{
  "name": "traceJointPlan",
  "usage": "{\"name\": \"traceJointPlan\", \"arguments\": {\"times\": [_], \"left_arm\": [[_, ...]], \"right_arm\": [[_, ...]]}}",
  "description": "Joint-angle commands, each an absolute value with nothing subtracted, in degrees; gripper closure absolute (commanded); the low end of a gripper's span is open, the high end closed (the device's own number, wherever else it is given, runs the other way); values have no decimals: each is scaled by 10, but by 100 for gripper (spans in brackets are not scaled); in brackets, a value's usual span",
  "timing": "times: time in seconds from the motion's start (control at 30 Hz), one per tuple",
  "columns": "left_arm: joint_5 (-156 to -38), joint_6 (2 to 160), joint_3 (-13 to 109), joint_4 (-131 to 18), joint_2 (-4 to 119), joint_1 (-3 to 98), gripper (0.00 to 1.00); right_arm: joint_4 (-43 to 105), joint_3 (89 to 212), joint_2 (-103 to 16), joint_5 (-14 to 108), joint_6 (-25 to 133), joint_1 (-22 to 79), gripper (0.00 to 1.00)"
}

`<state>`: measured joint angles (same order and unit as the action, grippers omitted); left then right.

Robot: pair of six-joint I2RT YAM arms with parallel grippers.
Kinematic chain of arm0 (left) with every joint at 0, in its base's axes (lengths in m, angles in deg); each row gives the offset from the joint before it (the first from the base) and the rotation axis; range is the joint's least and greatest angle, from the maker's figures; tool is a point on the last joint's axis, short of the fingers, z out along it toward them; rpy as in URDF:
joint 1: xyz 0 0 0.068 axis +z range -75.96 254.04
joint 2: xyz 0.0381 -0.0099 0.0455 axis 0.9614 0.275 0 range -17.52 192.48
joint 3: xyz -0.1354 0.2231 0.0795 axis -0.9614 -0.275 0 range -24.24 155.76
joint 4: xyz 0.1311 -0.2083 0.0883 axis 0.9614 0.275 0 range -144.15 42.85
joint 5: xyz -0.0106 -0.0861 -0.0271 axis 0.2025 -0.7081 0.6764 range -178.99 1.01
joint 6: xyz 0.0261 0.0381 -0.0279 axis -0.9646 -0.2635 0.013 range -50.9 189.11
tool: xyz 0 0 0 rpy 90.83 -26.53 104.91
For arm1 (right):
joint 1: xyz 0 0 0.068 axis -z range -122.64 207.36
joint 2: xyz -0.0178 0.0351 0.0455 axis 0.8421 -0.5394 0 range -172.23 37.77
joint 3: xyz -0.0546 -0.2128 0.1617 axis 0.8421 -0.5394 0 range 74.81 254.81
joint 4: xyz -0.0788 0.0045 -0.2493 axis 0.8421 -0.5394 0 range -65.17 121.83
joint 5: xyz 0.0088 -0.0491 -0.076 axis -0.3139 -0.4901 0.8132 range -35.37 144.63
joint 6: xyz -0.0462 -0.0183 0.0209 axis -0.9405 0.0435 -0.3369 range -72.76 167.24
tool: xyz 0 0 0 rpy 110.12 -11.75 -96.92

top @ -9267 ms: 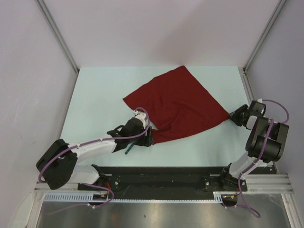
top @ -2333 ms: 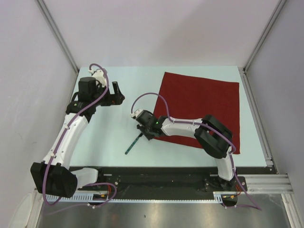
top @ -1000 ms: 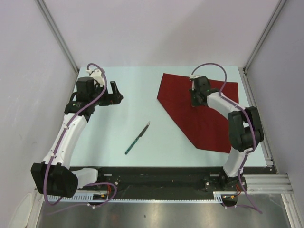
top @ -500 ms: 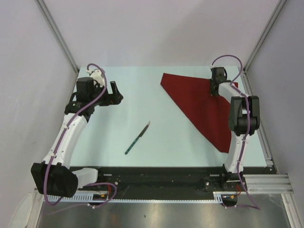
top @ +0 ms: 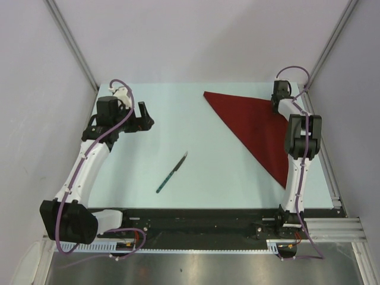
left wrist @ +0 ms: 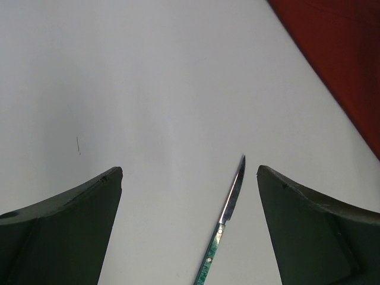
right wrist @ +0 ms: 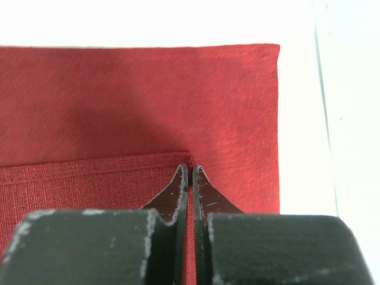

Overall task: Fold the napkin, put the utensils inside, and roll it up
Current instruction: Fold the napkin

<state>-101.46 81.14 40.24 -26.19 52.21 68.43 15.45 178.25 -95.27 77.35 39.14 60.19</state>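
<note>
You have the napkin (top: 255, 124) lying flat on the table (top: 196, 113) at the upper right of the overhead view. It is folded into a triangle whose long edge runs from upper left down to lower right. Your right gripper (top: 277, 105) is at the triangle's upper right corner. In its wrist view the jaws are pressed together on the corner of the top layer, with the lower layer spread beyond. The knife (top: 172, 173) lies on the table near centre, well apart from the napkin, blade pointing toward the upper right. Your left gripper (top: 145, 115) hangs at the upper left, jaws spread wide, holding nothing.
</note>
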Motion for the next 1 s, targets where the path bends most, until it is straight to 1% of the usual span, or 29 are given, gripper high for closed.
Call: {"name": "traceJointPlan", "arguments": {"times": [0.0, 0.57, 0.97], "left_arm": [[-1027, 816, 403, -273, 527, 691, 0], [-1031, 816, 404, -270, 542, 692, 0], [-1032, 813, 403, -272, 548, 693, 0]], "right_arm": [[164, 1840, -967, 806, 389, 611, 100], [143, 1991, -1063, 835, 366, 628, 100], [135, 2044, -1105, 831, 391, 643, 100]]}}
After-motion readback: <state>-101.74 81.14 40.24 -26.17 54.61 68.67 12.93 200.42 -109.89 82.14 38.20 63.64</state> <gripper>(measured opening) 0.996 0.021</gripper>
